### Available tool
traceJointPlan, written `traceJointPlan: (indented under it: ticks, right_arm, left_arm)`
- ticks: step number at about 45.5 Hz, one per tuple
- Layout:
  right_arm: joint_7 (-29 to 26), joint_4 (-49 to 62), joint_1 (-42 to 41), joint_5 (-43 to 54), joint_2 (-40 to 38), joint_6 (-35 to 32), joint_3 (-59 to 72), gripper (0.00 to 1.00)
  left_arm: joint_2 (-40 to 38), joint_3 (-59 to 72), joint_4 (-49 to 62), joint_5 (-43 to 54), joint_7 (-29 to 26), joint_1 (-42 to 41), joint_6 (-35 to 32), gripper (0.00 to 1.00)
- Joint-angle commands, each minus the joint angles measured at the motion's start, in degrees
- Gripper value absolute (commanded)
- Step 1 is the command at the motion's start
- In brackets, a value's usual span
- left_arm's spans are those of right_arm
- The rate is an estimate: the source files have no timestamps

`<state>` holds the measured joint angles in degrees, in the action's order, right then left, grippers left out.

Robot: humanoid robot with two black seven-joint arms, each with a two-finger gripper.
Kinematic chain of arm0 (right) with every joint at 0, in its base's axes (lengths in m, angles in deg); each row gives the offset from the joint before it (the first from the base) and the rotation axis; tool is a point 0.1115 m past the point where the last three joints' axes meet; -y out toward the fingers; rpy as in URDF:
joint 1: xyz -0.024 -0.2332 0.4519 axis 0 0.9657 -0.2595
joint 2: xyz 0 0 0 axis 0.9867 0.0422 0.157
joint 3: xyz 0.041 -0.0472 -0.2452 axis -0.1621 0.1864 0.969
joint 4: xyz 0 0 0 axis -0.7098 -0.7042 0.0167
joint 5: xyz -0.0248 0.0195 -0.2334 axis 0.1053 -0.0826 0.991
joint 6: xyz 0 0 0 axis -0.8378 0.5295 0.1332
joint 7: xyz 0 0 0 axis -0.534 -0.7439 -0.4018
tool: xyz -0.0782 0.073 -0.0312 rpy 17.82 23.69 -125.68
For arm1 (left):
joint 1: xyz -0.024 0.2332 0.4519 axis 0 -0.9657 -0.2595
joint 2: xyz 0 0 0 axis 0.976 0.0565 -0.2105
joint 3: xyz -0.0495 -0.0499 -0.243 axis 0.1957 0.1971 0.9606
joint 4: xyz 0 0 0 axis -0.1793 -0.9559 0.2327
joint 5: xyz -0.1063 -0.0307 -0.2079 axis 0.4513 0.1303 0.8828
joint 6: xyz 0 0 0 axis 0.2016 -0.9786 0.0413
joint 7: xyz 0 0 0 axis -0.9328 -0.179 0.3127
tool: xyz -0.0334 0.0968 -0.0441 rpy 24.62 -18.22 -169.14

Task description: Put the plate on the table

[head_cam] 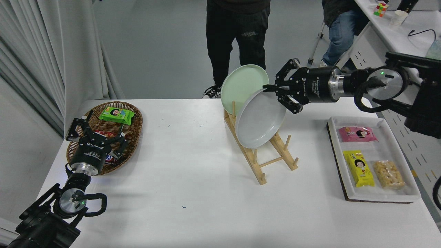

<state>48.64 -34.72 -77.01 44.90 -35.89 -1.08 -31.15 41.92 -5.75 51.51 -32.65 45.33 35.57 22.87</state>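
Note:
My right gripper (270, 90) is shut on the upper rim of the pale grey plate (260, 119). It holds the plate tilted on edge, lifted over the wooden dish rack (272, 159), which stands on the white table (193, 179). The plate's lower edge is clear of the rack's front pegs. The mint-green plate (237, 82) stands in the rack just behind it. The yellow plate is hidden behind the grey one. My left gripper (98, 132) is parked at the lower left, open, over a wicker basket.
The wicker basket (135, 119) with snack packs sits at the far left. A white snack tray (379, 199) with three packs lies at the right. One person (237, 31) stands at the far edge behind the rack, and another sits at the upper right.

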Motion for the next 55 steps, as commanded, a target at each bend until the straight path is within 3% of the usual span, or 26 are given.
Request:
traceJointPlan:
  ticks: [1, 14, 43, 55]
  right_arm:
    - [0.0, -0.1, -0.5, -0.7, -1.4, -2.8, -4.0, 0.0]
    - [-0.1, 0.4, -2.1, -1.0, -1.6, -2.6, -10.1, 0.0]
    - [-0.1, 1.3, -9.2, -8.2, -0.9, -2.1, -9.9, 0.0]
    - [-2.8, -0.6, -11.0, -10.4, 0.4, 7.9, -9.6, 0.0]
  left_arm:
    - [0.0, 0.1, 0.0, 0.0, 0.0, 0.0, 0.0, 0.98]
    - [0.0, 0.0, 0.0, 0.0, 0.0, 0.0, 0.1, 0.98]
    - [0.0, 0.0, 0.0, 0.0, 0.0, 0.0, 0.0, 0.98]
    - [0.0, 0.0, 0.0, 0.0, 0.0, 0.0, 0.1, 0.98]
